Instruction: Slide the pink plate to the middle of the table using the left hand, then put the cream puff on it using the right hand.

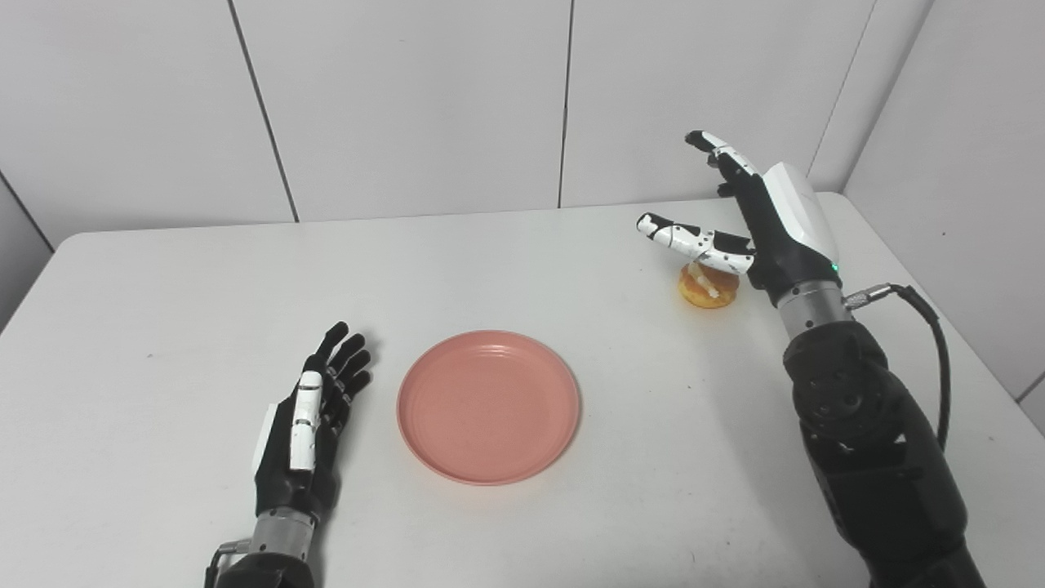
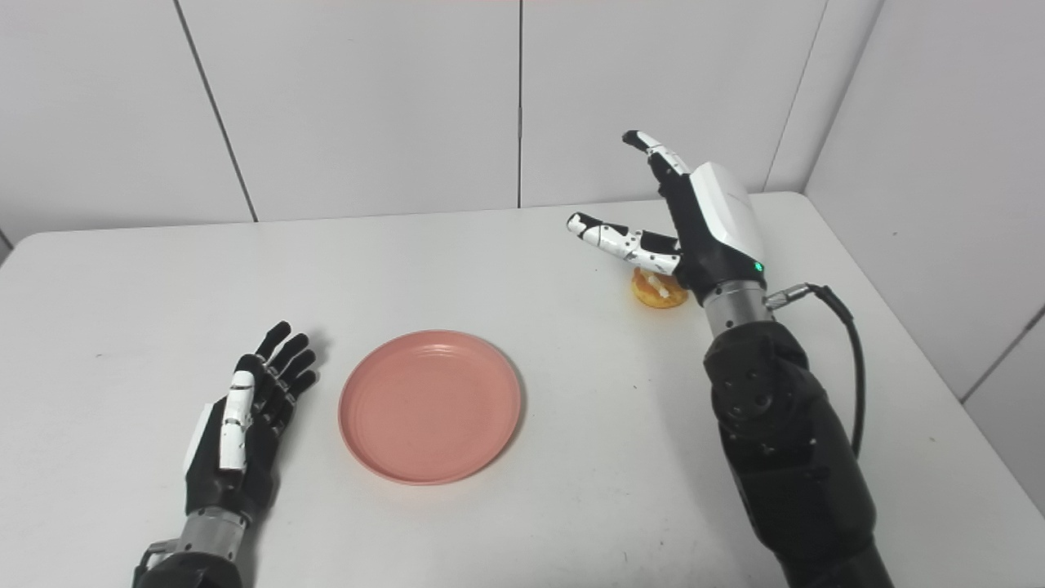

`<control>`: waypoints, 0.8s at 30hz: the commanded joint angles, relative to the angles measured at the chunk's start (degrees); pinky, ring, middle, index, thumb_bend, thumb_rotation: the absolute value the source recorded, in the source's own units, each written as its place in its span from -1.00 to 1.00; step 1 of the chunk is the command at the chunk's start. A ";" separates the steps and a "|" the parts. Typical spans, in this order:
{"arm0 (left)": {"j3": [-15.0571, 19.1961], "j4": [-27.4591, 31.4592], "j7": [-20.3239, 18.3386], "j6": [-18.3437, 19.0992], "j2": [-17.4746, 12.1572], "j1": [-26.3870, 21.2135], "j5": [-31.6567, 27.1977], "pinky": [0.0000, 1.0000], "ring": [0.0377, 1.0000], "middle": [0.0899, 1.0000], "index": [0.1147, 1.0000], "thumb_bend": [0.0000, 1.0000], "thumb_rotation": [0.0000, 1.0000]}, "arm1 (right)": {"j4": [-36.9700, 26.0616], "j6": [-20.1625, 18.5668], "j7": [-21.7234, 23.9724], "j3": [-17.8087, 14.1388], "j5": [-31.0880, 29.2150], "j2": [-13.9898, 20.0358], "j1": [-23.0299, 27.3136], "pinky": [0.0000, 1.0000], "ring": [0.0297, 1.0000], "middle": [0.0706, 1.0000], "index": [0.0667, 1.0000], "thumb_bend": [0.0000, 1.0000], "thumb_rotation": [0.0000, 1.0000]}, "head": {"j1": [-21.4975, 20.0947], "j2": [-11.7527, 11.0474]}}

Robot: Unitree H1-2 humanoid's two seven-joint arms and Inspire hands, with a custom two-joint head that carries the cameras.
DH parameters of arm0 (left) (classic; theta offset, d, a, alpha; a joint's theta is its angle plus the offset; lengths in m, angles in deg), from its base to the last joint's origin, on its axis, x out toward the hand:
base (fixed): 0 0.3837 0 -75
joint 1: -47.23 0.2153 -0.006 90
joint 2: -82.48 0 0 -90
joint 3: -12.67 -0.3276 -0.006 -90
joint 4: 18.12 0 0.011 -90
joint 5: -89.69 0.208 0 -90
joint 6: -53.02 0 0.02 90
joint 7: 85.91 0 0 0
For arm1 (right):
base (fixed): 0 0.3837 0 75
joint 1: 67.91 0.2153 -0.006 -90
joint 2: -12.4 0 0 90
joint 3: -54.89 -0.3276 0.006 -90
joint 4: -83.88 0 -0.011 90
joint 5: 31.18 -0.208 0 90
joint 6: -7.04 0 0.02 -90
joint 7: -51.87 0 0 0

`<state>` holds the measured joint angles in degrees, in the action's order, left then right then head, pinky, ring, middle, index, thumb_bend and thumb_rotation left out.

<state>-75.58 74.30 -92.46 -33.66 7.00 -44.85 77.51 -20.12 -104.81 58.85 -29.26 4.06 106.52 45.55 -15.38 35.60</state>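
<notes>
White tabletop (image 1: 522, 261) carries the round pink plastic plate (image 1: 488, 406) near its middle, just right of the empty, flat left hand (image 1: 309, 425). Right hand (image 1: 747, 224) hovers spread and empty, directly above the small golden cream puff (image 1: 707, 287), far right of the plate.

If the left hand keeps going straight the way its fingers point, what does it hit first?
Probably nothing: the left hand points up the bare table, passing left of the pink plate.

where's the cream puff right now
The cream puff sits on the table toward the far right, just beneath the thumb of the open right hand. It lies well apart from the pink plate near the middle.
</notes>
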 commanded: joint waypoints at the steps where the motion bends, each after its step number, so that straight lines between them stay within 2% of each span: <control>1: 0.09 0.08 -0.60 1.04 -0.31 0.59 -0.69 0.82 0.80 0.76 0.72 -0.08 1.00 | 0.29 -1.07 0.47 0.33 3.24 2.26 3.37 0.49 0.74 0.79 0.77 0.44 0.26 | 0.10 -0.17; 6: 0.20 0.32 -0.92 1.25 -0.56 0.75 -1.17 0.84 0.79 0.76 0.72 -0.09 1.00 | 2.85 -3.77 3.72 0.87 5.52 3.72 4.61 0.42 0.76 0.87 0.86 0.64 0.05 | 0.01 -0.83; 13: 0.09 0.28 -0.74 1.31 -0.97 0.93 -0.96 0.82 0.78 0.75 0.71 -0.10 1.00 | 6.51 -4.99 6.05 0.66 8.16 4.32 5.16 0.38 0.82 0.94 0.90 0.69 -0.15 | 0.12 -1.44; 24: 0.27 0.76 -0.70 1.97 -1.07 1.10 -1.39 0.83 0.78 0.75 0.71 -0.11 1.00 | 13.37 -4.87 6.31 2.13 10.34 5.50 6.67 0.42 0.83 0.95 0.89 0.74 -0.16 | -0.06 -1.28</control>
<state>-75.52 74.83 -93.16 -33.17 6.41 -44.41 76.36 -6.08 -109.64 66.01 -26.90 13.30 110.69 48.87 -15.47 34.37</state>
